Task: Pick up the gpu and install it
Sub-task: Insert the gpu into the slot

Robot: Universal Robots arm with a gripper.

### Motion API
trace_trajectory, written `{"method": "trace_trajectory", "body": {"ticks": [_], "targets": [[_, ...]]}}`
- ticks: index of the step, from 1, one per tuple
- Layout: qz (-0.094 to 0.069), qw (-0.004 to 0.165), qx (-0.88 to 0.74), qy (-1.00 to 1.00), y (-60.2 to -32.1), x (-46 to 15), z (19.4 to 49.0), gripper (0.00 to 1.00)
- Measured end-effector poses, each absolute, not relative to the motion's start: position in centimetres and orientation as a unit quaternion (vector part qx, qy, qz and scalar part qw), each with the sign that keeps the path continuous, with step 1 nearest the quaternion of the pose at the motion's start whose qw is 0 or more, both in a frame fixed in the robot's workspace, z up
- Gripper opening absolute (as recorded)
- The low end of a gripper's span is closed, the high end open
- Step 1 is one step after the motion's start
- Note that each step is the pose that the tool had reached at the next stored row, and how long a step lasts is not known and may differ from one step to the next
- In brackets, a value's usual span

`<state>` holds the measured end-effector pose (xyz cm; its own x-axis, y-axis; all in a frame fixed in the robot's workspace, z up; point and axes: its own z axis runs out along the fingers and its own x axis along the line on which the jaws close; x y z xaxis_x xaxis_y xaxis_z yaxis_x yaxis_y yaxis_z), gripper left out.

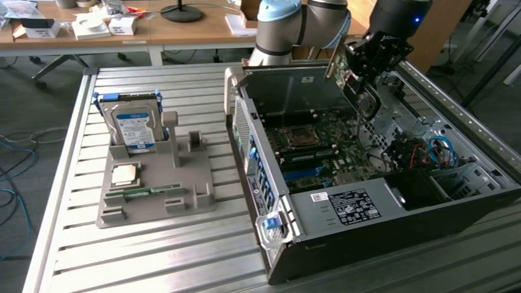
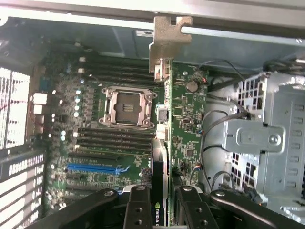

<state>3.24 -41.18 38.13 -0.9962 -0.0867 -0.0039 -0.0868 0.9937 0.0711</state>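
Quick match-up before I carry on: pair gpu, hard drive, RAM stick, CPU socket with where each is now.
1 gpu
2 hard drive
3 RAM stick
4 CPU socket

A lying flat on the grey holder
B on the motherboard
C gripped in the tool over the open case
D standing upright in the grey holder

Pairs: 1-C, 2-D, 3-A, 4-B

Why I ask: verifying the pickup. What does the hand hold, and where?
The gpu, pinched by the hand at the end opposite its metal bracket.
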Motion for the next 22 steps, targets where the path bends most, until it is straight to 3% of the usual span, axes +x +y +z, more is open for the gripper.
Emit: {"method": "trace_trajectory", "body": {"ticks": [22], "targets": [[0.034, -0.007, -0.241, 0.97, -41.18, 3.24, 38.07, 0.26]]}}
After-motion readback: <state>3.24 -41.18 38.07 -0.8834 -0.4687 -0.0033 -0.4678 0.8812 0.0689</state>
